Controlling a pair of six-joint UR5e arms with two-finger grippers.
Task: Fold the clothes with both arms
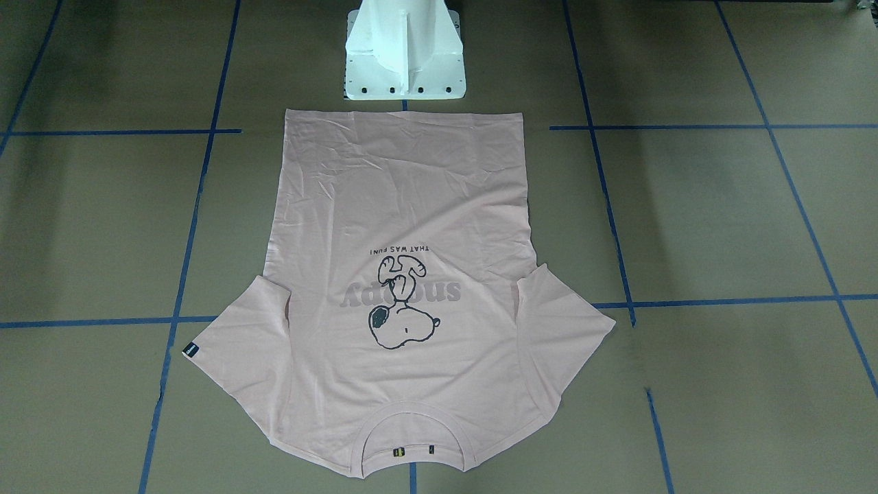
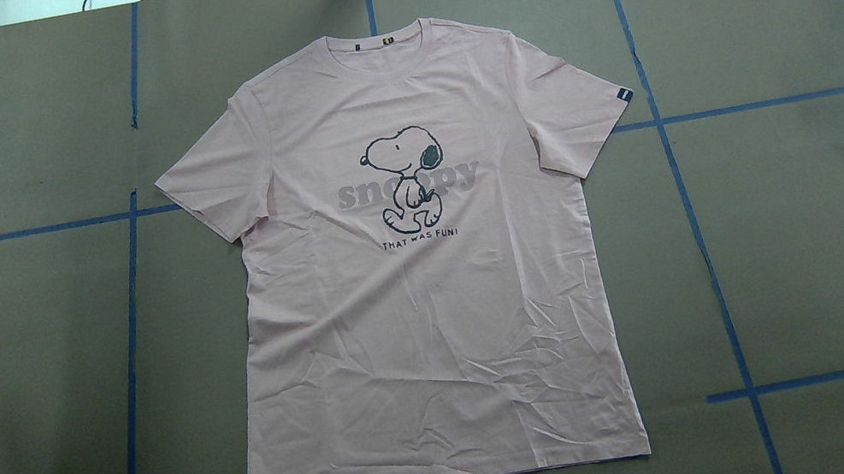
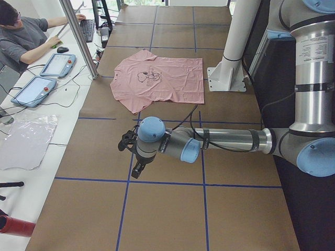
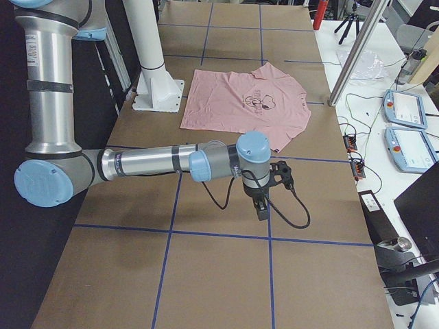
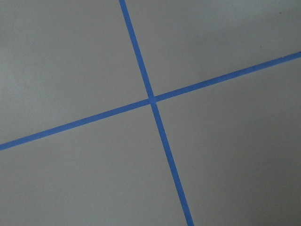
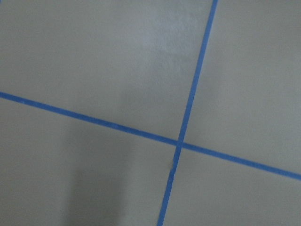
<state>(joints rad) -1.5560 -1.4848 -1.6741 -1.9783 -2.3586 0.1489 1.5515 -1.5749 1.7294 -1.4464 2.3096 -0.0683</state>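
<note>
The pale pink T-shirt (image 2: 427, 314) lies flat and face up on the brown table, with its collar away from the robot and its hem near the pedestal. It also shows in the front-facing view (image 1: 405, 206) and in both side views (image 3: 162, 78) (image 4: 240, 99). Neither arm is in the overhead or front-facing views. My left gripper (image 3: 137, 170) hangs over bare table well to the shirt's left. My right gripper (image 4: 262, 209) hangs over bare table well to its right. I cannot tell whether either is open or shut. Both wrist views show only brown table and blue tape.
The white pedestal base (image 1: 405, 51) stands just behind the shirt's hem. Blue tape lines (image 2: 700, 240) grid the table. An operator (image 3: 23, 36) sits at a bench with tablets (image 3: 32, 90) and a keyboard. The tablets (image 4: 411, 144) and cables lie past the far edge.
</note>
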